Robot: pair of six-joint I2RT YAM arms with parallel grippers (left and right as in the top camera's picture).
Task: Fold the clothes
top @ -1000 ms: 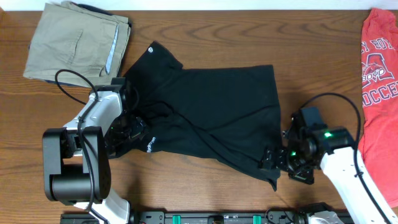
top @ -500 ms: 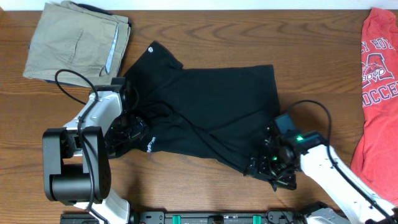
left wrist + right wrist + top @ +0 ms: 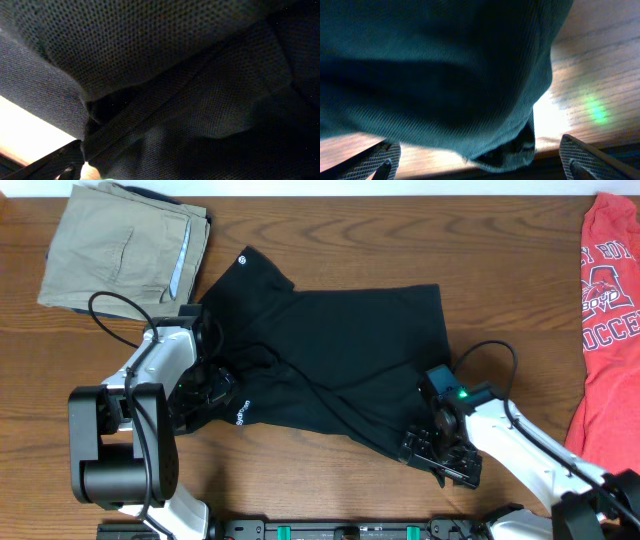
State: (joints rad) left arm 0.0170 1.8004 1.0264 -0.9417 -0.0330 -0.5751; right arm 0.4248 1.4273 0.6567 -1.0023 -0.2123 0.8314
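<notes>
The black shirt [image 3: 340, 360] lies spread and creased mid-table, its white round logo [image 3: 246, 258] at the upper left and its white lettering [image 3: 240, 412] at the lower left edge. My left gripper [image 3: 205, 390] sits at that lower left edge. In the left wrist view the shirt [image 3: 175, 75] fills the frame, and one finger [image 3: 57, 162] shows far out at the lower left. My right gripper [image 3: 440, 455] is at the shirt's lower right corner. Its fingers [image 3: 382, 159] stand wide apart, with the hanging corner [image 3: 505, 150] between them, untouched.
Folded tan khaki trousers [image 3: 125, 245] lie at the back left, close to the shirt's sleeve. A red T-shirt with white print [image 3: 605, 300] lies along the right edge. Bare wood table [image 3: 500, 250] shows behind the shirt. The table's front edge runs just below both grippers.
My right arm has come down at the shirt's lower right corner. My left arm and the shirt have not moved.
</notes>
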